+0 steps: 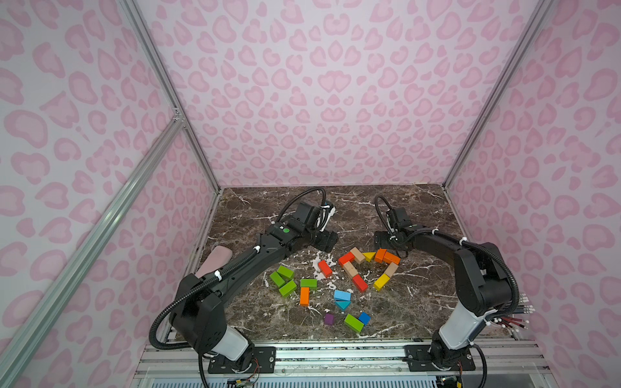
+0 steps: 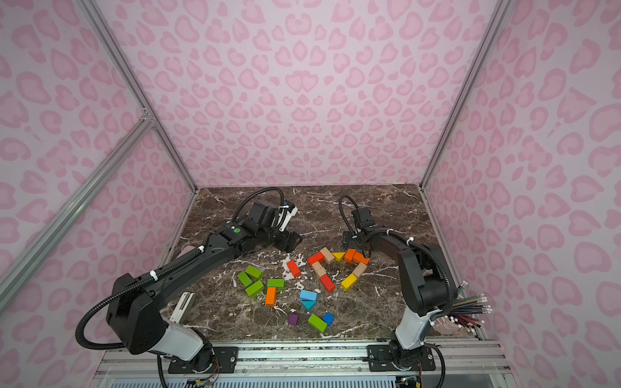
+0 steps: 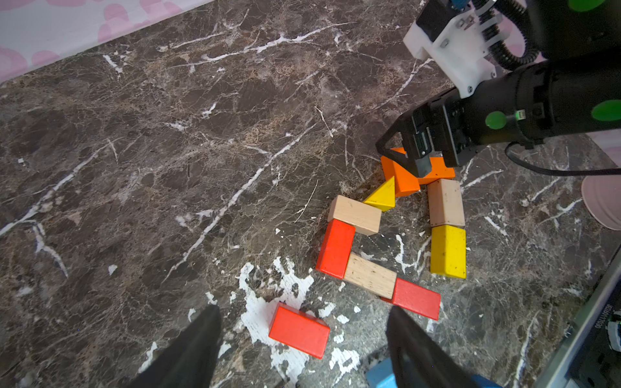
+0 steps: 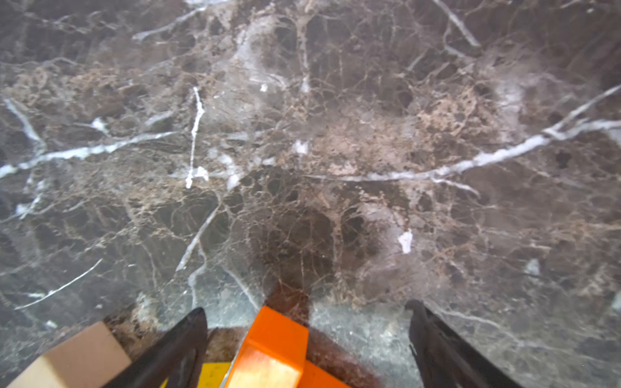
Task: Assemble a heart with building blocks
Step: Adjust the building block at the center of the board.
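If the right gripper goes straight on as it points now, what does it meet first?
Probably the orange block between the open jaws of the right gripper; depth is unclear.

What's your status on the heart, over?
Left hand open, empty. Right hand open, straddling orange block. Heart outline unclosed at its tip. Loose red block beside it.

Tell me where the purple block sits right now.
In a top view the purple block lies near the front edge of the table, just left of a green brick, not touching it.
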You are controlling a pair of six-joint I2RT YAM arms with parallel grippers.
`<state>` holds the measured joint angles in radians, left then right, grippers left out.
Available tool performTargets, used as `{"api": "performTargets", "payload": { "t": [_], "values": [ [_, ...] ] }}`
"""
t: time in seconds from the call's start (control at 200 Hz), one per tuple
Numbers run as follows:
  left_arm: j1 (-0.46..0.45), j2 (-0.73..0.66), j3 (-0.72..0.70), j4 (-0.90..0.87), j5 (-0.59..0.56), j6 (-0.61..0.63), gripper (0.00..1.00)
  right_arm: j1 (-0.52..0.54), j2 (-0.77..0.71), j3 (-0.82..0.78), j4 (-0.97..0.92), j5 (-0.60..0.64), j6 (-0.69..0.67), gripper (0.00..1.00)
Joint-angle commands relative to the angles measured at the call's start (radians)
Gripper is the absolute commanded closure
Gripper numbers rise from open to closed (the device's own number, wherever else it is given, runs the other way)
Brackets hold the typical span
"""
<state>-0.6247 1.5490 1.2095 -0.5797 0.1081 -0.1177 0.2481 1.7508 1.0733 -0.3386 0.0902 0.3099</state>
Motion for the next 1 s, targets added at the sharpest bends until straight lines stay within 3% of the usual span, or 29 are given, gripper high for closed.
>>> {"api": "performTargets", "payload": {
  "t": [0.0,0.77,0.995],
  "values": [
    [0.001,-0.010,-0.001,0.047,0.011,-0.004,0.20,-0.005,0.009,0.013,0.012,0.018,0.007,0.04],
    [0.000,-0.006,-0.002,0.049,0.018,-0.008,0.20,-0.048,-0.059,-0.058,0.053,-0.018,0.003,0.06],
    [0.001,-0.011,-0.004,0.050,0.024,-0.009,0.20,-0.116,-0.131,-0.115,0.071,-0.155,0.015,0.07]
  ]
}}
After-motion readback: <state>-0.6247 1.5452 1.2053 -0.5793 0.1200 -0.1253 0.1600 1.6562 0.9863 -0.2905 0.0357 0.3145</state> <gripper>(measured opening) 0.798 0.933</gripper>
